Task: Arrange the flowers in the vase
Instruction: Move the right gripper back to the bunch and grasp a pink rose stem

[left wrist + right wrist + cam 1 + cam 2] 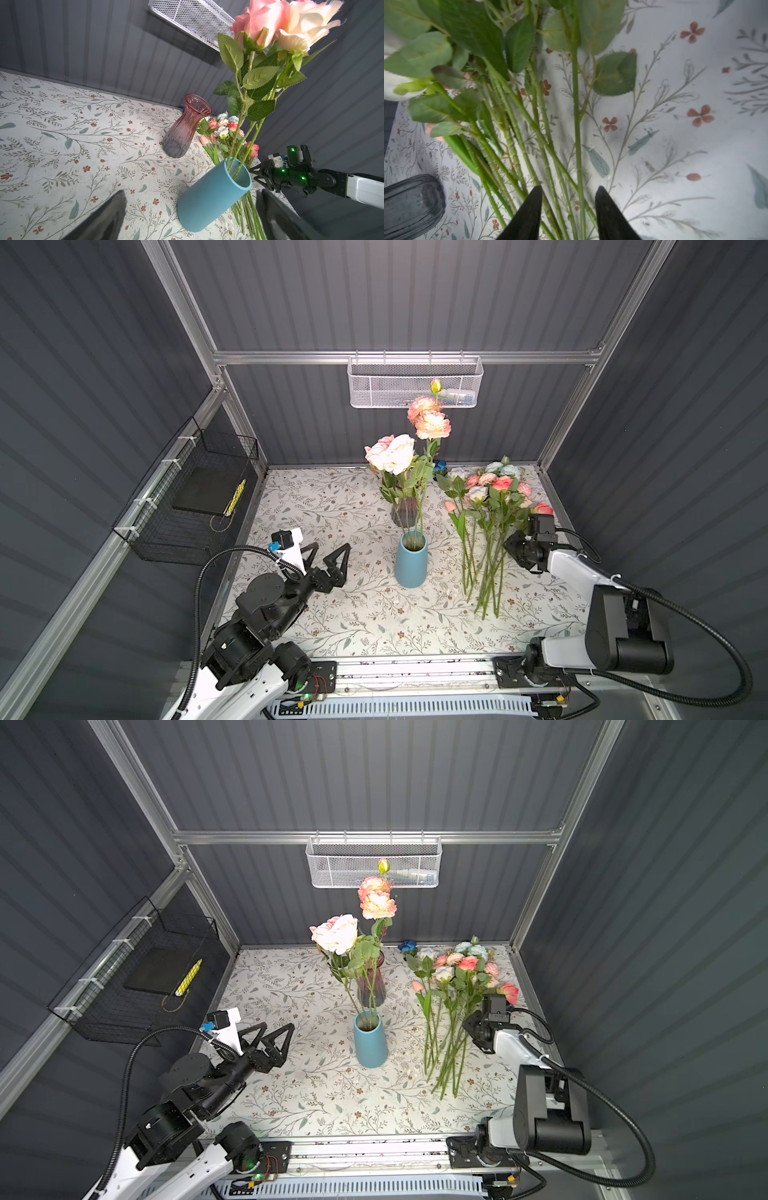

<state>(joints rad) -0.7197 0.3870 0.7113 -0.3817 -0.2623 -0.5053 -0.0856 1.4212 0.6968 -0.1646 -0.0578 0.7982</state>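
Flowers point(501, 483) flat; right tool point(569, 189) straddles them, unclenched.

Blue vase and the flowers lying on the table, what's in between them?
Nothing but flowery tablecloth, which is bare there. Both top views show that gap between the blue vase and the loose flowers.

Some roses point(392, 454) stand in the blue vase point(411, 568); other flowers point(501, 483) lie nearby

grey ribbed walls point(83, 364) are enclosing a floral tabletop point(332, 614) under bright light. a white mesh basket point(415, 381) is hanging on the back wall point(395, 302), well ahead of the left gripper point(333, 546); a black wire basket point(187, 506) is hanging to its left.
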